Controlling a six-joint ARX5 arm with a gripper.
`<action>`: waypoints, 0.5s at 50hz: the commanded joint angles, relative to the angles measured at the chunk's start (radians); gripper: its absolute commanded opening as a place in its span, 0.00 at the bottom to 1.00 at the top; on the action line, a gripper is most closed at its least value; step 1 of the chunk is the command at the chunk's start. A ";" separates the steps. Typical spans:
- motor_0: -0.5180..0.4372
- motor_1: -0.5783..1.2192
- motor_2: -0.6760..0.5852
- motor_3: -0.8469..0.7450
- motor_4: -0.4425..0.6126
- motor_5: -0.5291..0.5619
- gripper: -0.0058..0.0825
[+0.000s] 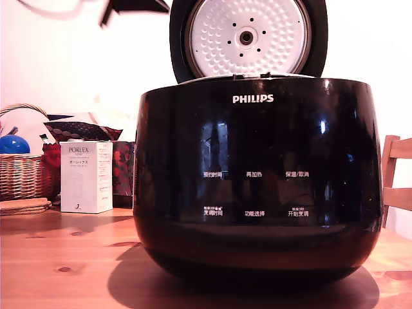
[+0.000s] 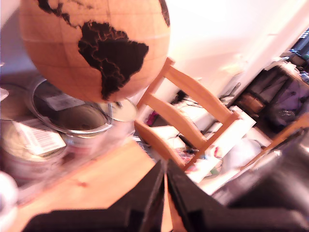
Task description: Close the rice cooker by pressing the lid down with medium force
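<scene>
The rice cooker [image 1: 257, 180] is being observed standing on the wooden table [image 1: 58, 257], close to the front edge and filling most of the exterior view. The lid [image 1: 248, 38] is being held upright on its rear hinge, fully open, with the dimpled metal disc facing forward. Closure is not yet done.

A dark shape at the upper edge of the exterior view, beside the lid, is possibly being presented by the arm; this cannot be confirmed. In the wrist view the gripper [image 2: 165, 193] is being shown with its two black fingers [image 2: 145, 198] pressed nearly together, only a thin slit being left between them, and nothing is being pinched. The camera is being pointed away from the cooker, toward a wooden chair [image 2: 183, 116], a cork globe [image 2: 96, 43] and some tins [image 2: 72, 116].

Handling is being judged as follows. The cooker body is being taken as heavy and stable, unlikely to slide under a downward press. The lid is being taken as rigid, glossy and slippery, probably sprung at the hinge. No grasp is being called for: contact is best being made with the closed fingertips on the lid's outer shell near its free rim, opposite the hinge, and pushed until the latch engages. A glancing contact is being considered the main risk.

Toward the table's far edge a white PORLEX box [image 1: 86, 177] and a wicker basket [image 1: 22, 174] are being noted, well apart from the work.
</scene>
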 commanded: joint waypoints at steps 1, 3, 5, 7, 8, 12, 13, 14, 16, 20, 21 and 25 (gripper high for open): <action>-0.009 0.032 0.045 0.033 0.015 -0.029 0.04; -0.015 0.046 0.058 0.050 0.024 -0.055 0.04; -0.019 0.062 0.073 0.068 0.033 -0.055 0.04; -0.023 0.079 0.092 0.082 0.047 -0.082 0.04; -0.026 0.086 0.104 0.085 0.052 -0.082 0.04; -0.044 0.120 0.150 0.088 0.068 -0.108 0.04; -0.048 0.129 0.161 0.089 0.068 -0.116 0.04; -0.052 0.138 0.171 0.089 0.069 -0.116 0.04; -0.060 0.154 0.190 0.090 0.071 -0.116 0.04; -0.083 0.180 0.223 0.093 0.081 -0.134 0.04; -0.089 0.185 0.228 0.097 0.081 -0.134 0.04; -0.109 0.202 0.242 0.102 0.081 -0.137 0.04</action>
